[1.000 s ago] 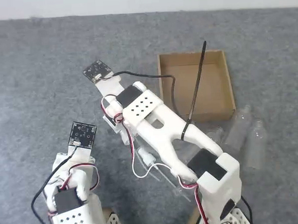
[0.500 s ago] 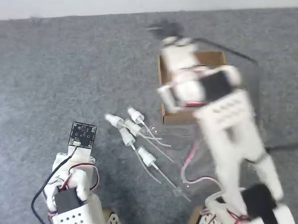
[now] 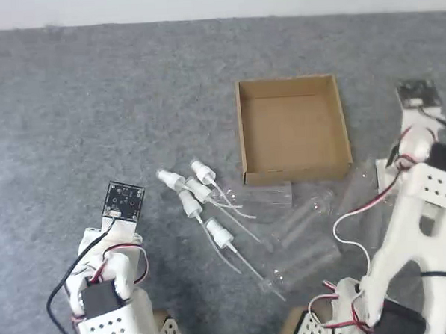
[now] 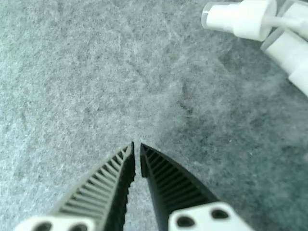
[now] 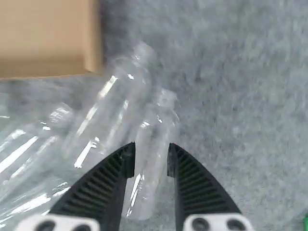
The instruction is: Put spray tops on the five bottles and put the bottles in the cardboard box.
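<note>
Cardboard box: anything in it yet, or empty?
Empty: the cardboard box shows only bare floor in the high view; the clear bottles lie outside it on the carpet.

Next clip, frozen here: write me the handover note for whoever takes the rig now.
Left gripper: shut, empty, over bare carpet near the spray tops.
Right gripper: mostly shut, empty, above the clear bottles lying beside the cardboard box.
Done: nothing; no bottle has a top and the box holds nothing.
Left: fit every top, then box every bottle.
</note>
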Controlling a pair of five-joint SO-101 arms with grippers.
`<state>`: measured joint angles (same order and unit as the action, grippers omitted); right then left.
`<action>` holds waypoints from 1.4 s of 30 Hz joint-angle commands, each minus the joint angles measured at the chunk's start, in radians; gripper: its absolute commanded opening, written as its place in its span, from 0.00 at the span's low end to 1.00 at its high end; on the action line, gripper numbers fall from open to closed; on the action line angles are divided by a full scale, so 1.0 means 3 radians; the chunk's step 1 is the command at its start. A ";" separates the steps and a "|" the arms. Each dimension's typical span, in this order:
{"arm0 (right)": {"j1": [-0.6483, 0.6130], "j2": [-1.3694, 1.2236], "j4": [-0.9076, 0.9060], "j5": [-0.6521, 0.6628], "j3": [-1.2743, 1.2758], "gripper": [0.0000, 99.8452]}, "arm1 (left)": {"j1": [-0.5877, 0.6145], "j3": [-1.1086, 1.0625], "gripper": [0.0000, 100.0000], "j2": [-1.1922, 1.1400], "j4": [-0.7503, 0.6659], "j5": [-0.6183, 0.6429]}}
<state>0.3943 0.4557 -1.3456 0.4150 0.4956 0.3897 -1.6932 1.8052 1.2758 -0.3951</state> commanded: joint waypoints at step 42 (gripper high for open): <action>0.0320 0.0156 0.0841 0.0072 0.1156 0.07 | 0.0010 0.0028 0.01 0.0056 0.0015 -0.0031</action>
<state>0.4787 0.4757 -1.0756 0.4273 0.8470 0.3897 -1.6932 1.8052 1.2758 -0.3951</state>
